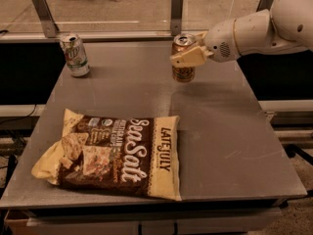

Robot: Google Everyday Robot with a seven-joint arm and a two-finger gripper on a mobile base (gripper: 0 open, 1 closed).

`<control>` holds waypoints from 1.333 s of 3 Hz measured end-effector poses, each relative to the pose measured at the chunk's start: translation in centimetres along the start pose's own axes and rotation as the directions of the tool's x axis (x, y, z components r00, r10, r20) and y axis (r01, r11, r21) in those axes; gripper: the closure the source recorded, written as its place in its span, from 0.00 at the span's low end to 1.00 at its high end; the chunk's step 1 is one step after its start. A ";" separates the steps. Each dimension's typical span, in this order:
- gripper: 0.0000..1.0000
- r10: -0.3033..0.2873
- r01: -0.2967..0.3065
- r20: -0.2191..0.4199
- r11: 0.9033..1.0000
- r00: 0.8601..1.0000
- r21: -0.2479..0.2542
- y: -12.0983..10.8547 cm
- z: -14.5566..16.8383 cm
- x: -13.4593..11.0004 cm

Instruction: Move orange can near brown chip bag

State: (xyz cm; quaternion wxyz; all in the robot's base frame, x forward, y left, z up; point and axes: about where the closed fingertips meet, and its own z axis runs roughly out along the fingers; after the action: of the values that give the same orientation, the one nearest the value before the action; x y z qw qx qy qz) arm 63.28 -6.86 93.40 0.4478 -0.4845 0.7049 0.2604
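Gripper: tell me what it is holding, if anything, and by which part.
The gripper holds the orange can by its upper side, just below the silver top, at the far part of the table.
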 end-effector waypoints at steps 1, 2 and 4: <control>1.00 0.021 -0.020 0.008 0.999 1.000 -0.037 3.1 0.5 0.5; 0.84 0.048 -0.047 0.010 0.995 0.999 -0.083 5.6 0.9 1.4; 0.38 0.061 -0.062 -0.008 0.984 0.998 -0.167 9.2 1.9 2.9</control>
State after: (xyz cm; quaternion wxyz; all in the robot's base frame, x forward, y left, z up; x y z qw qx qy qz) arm 55.15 -3.02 89.36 0.3964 -0.4986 0.6959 0.3316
